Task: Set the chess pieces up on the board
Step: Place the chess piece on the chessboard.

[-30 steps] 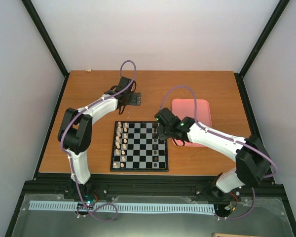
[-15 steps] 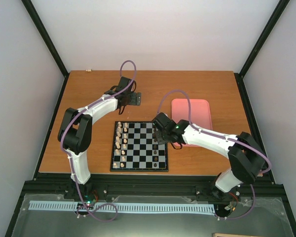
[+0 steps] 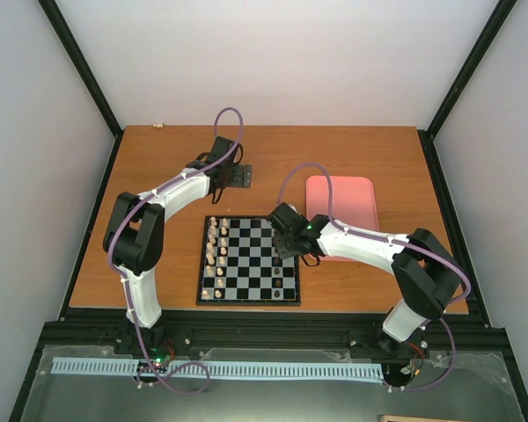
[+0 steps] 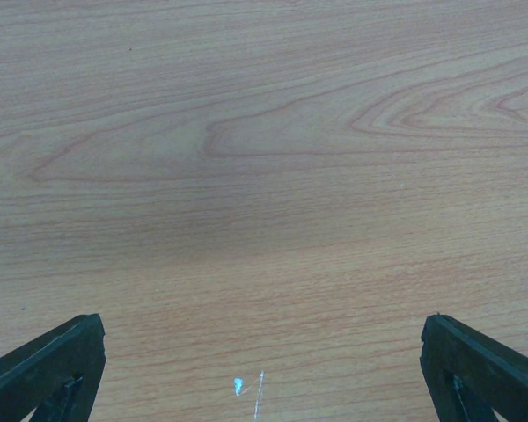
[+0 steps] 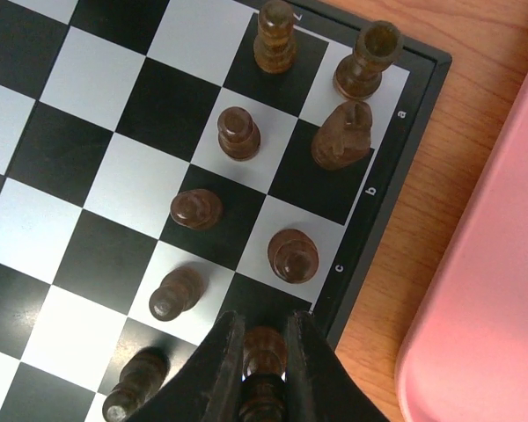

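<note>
Over right edge of board [image 5: 361,255], right gripper [image 5: 264,330] jaws pinch dark piece [image 5: 264,347] near head. Looks light, hard, slick, tippy; best held at upper stem. Left gripper [image 4: 262,334] jaws wide, empty.

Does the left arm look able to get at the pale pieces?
Probably yes: the left gripper is open and empty, with nothing between it and the pale pieces.

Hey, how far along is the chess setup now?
Done: on the board, pale pieces line the left, several dark chess pieces stand at right. In hand: right gripper holds another dark piece over the edge row. Remaining: that row's lower squares look unfilled.
</note>
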You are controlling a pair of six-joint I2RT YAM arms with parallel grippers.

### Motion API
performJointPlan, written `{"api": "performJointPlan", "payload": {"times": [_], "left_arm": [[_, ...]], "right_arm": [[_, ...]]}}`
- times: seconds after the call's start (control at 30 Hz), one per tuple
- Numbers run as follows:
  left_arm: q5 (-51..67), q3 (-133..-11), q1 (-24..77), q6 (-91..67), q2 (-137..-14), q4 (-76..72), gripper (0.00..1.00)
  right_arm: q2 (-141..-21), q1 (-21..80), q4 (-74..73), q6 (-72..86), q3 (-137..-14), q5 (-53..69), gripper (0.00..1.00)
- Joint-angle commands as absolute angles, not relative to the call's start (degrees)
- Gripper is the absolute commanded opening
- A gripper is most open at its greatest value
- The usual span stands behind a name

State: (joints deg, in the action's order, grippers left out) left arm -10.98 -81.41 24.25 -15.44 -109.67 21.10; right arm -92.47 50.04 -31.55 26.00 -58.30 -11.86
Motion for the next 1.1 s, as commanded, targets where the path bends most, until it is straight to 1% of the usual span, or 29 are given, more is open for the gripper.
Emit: {"api": "performJointPlan", "payload": {"times": [0.0, 1.07], "left_arm": [[-11.6, -83.6, 24.0, -16.0, -110.2, 21.7, 1.0], [-11.4, -83.9, 24.0, -16.0, -110.5, 21.6, 1.0]], "right_arm": [[-93.8, 50.7, -30.0, 26.7, -58.7, -12.8, 0.08], [-96.4, 50.6, -27.8, 26.5, -58.1, -13.7, 0.09]]}}
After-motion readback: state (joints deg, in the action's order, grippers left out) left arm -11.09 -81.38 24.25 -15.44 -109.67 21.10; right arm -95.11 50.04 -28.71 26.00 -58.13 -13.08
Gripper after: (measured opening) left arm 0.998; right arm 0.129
